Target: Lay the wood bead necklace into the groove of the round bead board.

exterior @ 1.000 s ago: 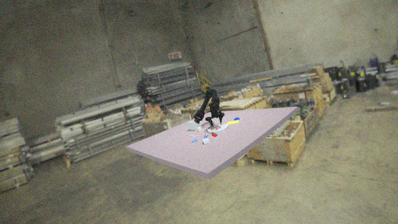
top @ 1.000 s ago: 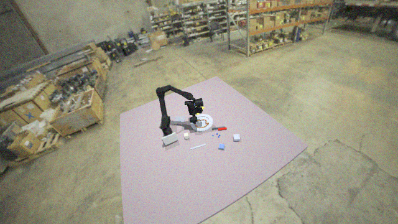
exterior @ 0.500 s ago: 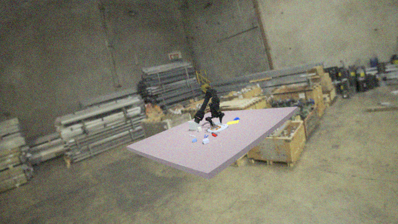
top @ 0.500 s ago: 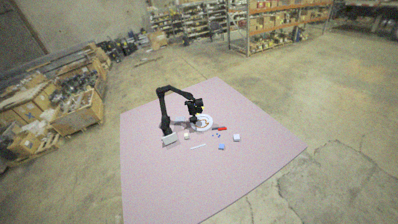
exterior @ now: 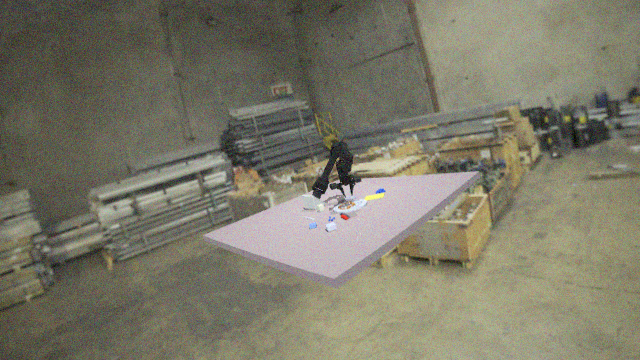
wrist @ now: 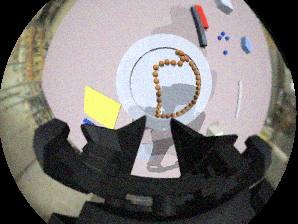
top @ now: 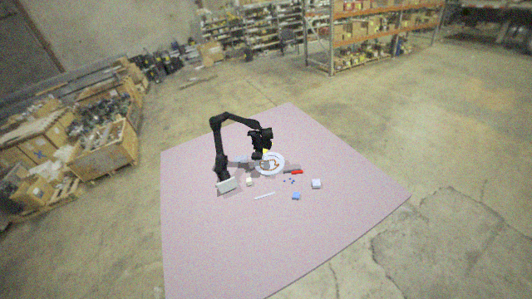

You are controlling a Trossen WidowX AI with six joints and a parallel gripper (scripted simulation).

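Note:
The wood bead necklace (wrist: pixel 199 82) (exterior: pixel 346 205) lies on the round bead board (wrist: pixel 125 60) (top: pixel 282 162) (exterior: pixel 361 205). In the wrist view its right side and bottom follow the thin groove circle. Its left side runs nearly straight across the inside of the circle. Its top bends inward, with beads bunched at the upper right. My gripper (wrist: pixel 158 119) (exterior: pixel 348 196) is partly open, with nothing visible between its fingertips. It hangs over the board's near edge, the tips just below the necklace's bottom beads in the wrist view. Its height above them is hard to tell.
A yellow square (wrist: pixel 101 107) lies left of the board, with blue pieces (wrist: pixel 88 121) beside it. A red and grey bar (wrist: pixel 202 17), small blue beads (wrist: pixel 223 37), a blue block (wrist: pixel 246 44) and a white stick (wrist: pixel 238 100) lie right. A pale box (top: pixel 227 185) stands near the arm's base.

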